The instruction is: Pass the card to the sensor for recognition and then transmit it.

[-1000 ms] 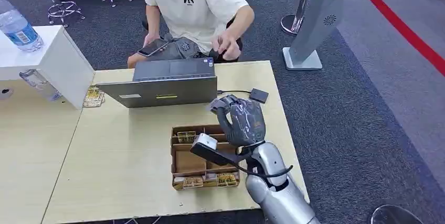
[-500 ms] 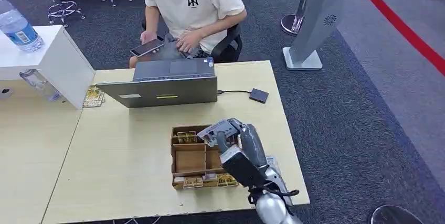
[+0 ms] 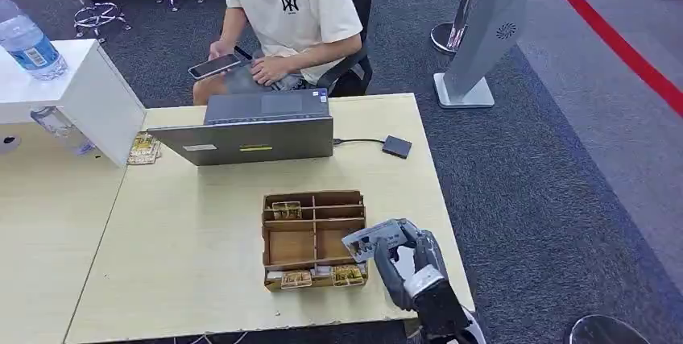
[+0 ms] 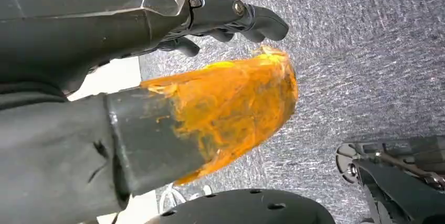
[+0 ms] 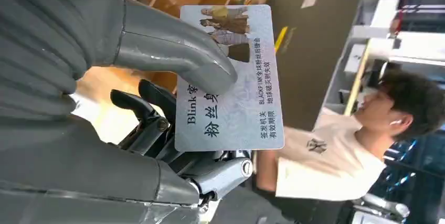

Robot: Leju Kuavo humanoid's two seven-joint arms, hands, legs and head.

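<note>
My right hand point(image 3: 411, 267) hovers over the table's front right corner, just right of the wooden box, and grips a pale printed card point(image 3: 372, 239). In the right wrist view the thumb point(image 5: 173, 56) presses on the card point(image 5: 236, 93) face, with dark fingers behind it; the hand point(image 5: 78, 77) takes up the near side. The sensor point(image 3: 397, 147), a small black square pad on a cable, lies farther back on the table, right of the laptop. My left hand point(image 4: 157, 77) hangs above grey carpet, its orange-taped thumb apart from the fingers, holding nothing.
A divided wooden box point(image 3: 314, 196) with card stacks sits mid-table. A grey laptop point(image 3: 254, 138) stands behind it. A seated person point(image 3: 294, 14) holds a phone point(image 3: 213, 66). A white box point(image 3: 88, 94), a water bottle point(image 3: 28, 42) and a card pile point(image 3: 145, 149) sit at left.
My right hand has pulled back from near the sensor toward the table's front edge and dropped lower, still holding the card. The person has drawn a hand back to the phone.
</note>
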